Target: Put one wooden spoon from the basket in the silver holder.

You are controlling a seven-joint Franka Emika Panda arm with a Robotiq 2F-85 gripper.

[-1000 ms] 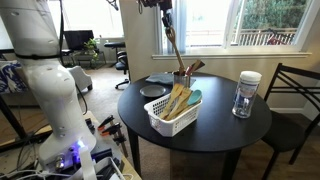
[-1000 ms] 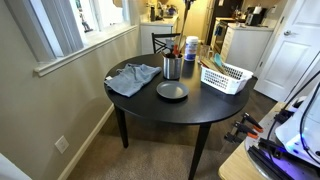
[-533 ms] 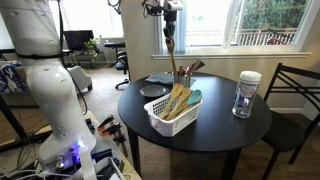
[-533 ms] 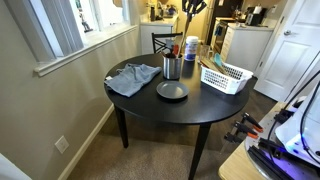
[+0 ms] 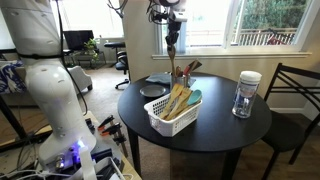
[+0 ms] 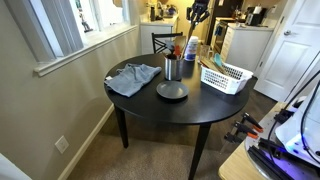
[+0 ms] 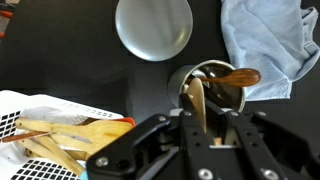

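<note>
1. Wrist view: the gripper (image 7: pixel 200 118) pinches the wooden spoon (image 7: pixel 196 98), whose lower end sits inside the silver holder (image 7: pixel 214 74).
2. In an exterior view, the holder (image 5: pixel 183 76) stands near the table's (image 5: pixel 222 128) far edge, just behind the basket (image 5: pixel 168 123) and beside a dark plate (image 5: pixel 153 90).
3. Bare tabletop separates the basket from the glass jar (image 5: pixel 246 93).

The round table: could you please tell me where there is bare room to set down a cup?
Bare tabletop lies between the basket and the glass jar, out to the rim. The far side is crowded: silver holder, plate and cloth sit close, with the gripper holding the wooden spoon above them.
</note>
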